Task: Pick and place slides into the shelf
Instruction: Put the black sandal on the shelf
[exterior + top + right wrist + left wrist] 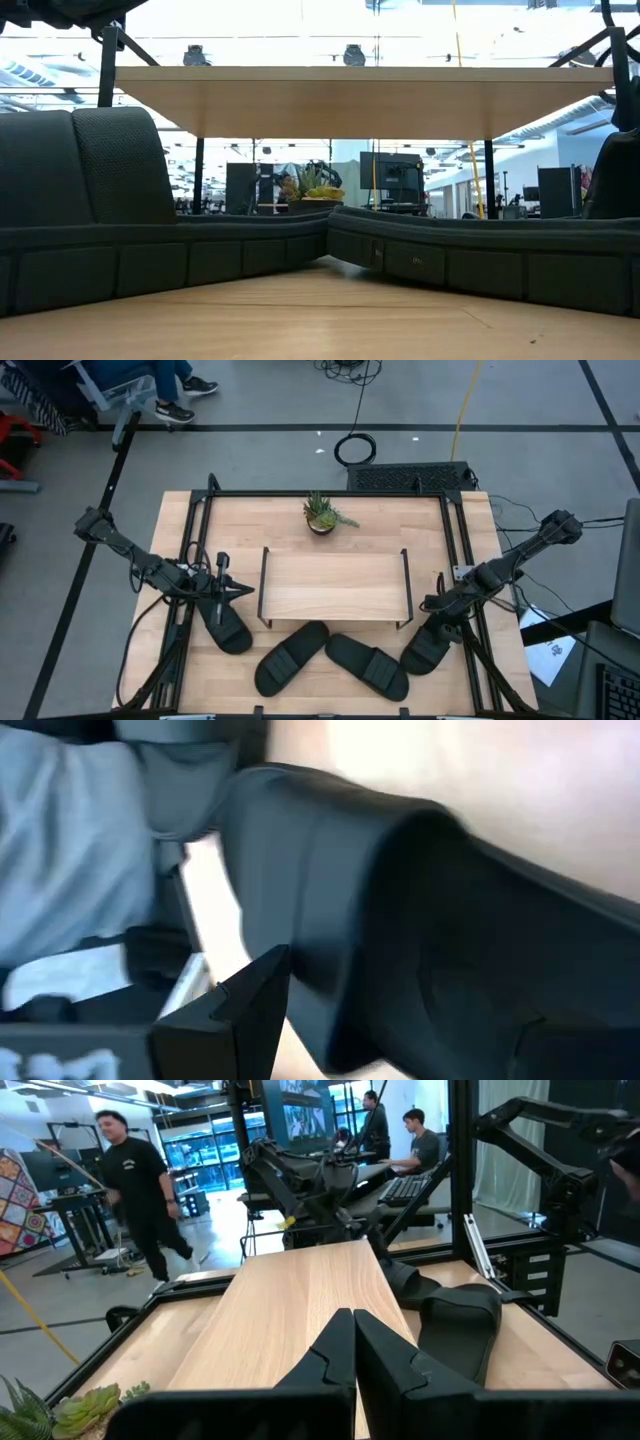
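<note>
1. I see the wooden table [180, 540] carrying the shelf [335, 585], a small plant [322, 514] and four slides [290, 658] along the near edge.
2. My left gripper [232, 589] is clenched, empty, beside the shelf.
3. My right gripper [437, 622] grasps the rightmost slide [425, 650].
4. People [145, 1185] occupy the room behind.

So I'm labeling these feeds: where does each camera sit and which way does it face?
High: overhead, straight down on shelf, four slides and both arms.
Low: at tabletop height, looking level under the shelf past two slides; hardly any arm shows.
Left wrist: along the shelf top, shut left gripper in front.
Right wrist: pressed close to a slide, one finger showing.
Shared: high and left wrist both show the plant.
</note>
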Controlling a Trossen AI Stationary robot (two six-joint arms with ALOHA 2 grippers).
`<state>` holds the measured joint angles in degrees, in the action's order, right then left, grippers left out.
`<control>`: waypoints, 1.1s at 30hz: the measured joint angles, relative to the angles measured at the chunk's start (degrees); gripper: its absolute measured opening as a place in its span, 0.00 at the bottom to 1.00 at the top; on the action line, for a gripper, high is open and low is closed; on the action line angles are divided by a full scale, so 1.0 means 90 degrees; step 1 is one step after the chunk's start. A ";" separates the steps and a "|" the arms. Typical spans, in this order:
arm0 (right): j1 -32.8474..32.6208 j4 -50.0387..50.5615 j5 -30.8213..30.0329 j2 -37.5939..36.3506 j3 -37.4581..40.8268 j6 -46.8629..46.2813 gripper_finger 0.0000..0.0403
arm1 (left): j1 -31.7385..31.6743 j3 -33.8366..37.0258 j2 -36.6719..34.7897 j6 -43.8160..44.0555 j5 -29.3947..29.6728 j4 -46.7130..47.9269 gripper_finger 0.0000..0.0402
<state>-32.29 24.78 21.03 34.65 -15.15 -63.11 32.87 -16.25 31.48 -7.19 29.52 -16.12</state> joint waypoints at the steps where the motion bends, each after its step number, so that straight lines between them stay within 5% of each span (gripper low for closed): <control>1: -0.0002 -0.0270 0.0034 0.0004 0.0098 -0.0069 0.53 | -0.0001 0.0000 0.0000 -0.0001 0.0000 0.0001 0.01; 5: -0.0003 -0.1200 0.0054 -0.0005 0.0408 -0.0199 0.53 | -0.0001 0.0000 0.0000 -0.0001 0.0000 0.0000 0.01; 17: -0.0005 -0.1253 0.0073 0.0012 0.0621 0.0466 0.51 | 0.0001 0.0000 0.0000 -0.0001 0.0000 0.0001 0.01; 21: -0.0005 -0.1265 0.0044 0.0012 0.0621 0.0769 0.37 | -0.0001 0.0001 -0.0001 -0.0001 0.0000 0.0001 0.01; 26: -0.0007 -0.1282 0.0054 0.0012 0.0621 0.0798 0.07 | -0.0001 0.0001 -0.0001 -0.0001 -0.0001 -0.0001 0.01; 33: -0.0007 -0.1263 0.0290 0.0012 0.0435 0.0784 0.02 | -0.0001 0.0002 -0.0002 -0.0001 0.0000 0.0001 0.01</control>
<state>-32.36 13.41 23.64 34.76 -11.24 -56.06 32.86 -16.23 31.46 -7.20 29.52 -16.12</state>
